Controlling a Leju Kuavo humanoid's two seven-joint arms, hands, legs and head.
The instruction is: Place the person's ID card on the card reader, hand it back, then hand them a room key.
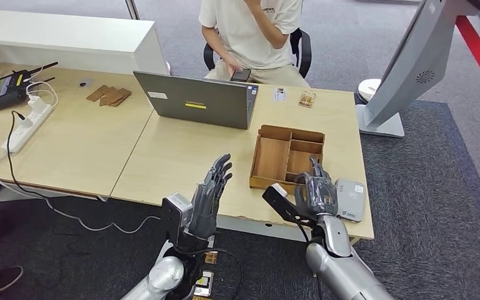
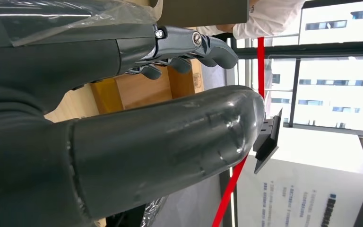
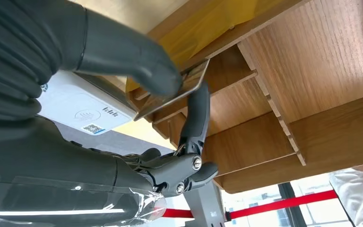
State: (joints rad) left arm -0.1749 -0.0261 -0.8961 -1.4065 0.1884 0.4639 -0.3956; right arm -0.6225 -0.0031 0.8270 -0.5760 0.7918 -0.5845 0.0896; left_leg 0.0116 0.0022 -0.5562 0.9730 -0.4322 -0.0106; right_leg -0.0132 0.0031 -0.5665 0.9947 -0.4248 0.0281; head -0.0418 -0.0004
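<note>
My right hand [image 1: 315, 190] hovers at the near right corner of the wooden divided tray [image 1: 259, 156]. Its thumb and a finger pinch a thin flat card [image 3: 170, 97], held tilted over the tray's compartments [image 3: 283, 61]. I cannot tell which card it is. The white card reader [image 1: 350, 200] lies on the table just right of that hand, and its top [image 3: 80, 111] sits close beside the thumb. My left hand [image 1: 209, 187] is raised over the table's near edge, fingers spread and holding nothing; its thumb [image 2: 170, 142] is apart from the fingers. A seated person [image 1: 250, 31] faces me across the table.
An open laptop [image 1: 194, 100] stands between the person and my hands. A small card [image 1: 279, 94] and a wooden tag [image 1: 307, 99] lie at the far edge. A power strip [image 1: 28, 125], a black device [image 1: 9, 87] and wooden cards [image 1: 108, 95] are at the left.
</note>
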